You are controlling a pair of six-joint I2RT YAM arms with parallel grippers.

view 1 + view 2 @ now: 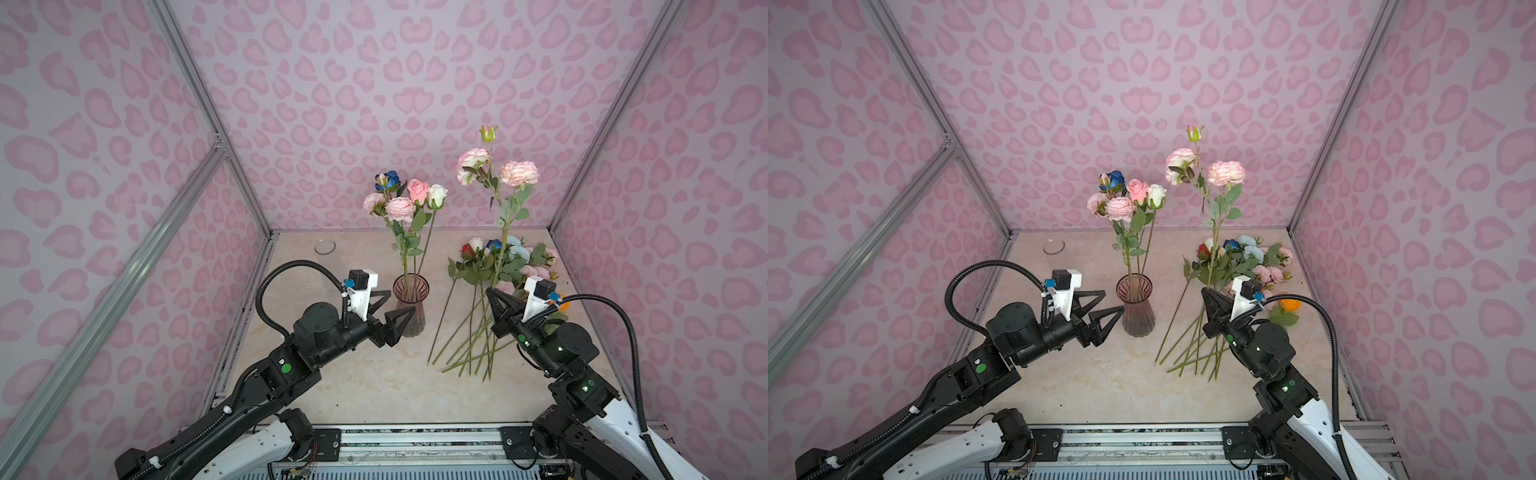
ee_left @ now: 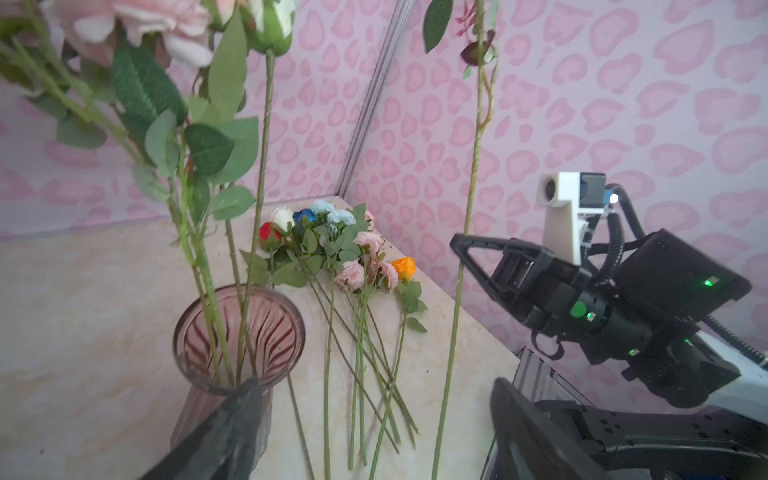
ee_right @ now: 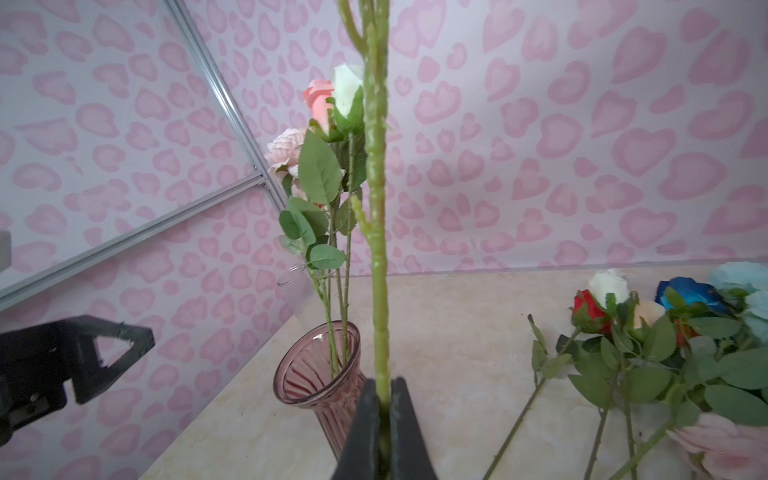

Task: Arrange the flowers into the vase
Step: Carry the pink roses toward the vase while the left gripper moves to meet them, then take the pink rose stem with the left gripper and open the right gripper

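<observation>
We see the right tool (image 1: 491, 293) clenched on a pink flower stem (image 3: 379, 249), right of the vase (image 1: 1140, 320) (left tool (image 1: 1113, 301), beside it, is released).

No legible text, label, brand or number in any view. Green dot (image 1: 285, 368) on left arm (image 1: 320, 328) link: plain mark (no characters). Pink vase (image 1: 410, 305): ribbed glass, unmarked.

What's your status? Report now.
Left pincer open beside vase. Right pincer shut on pink flower stem, upright. Flowers in vase; pile on table. Nothing blocking.
</observation>
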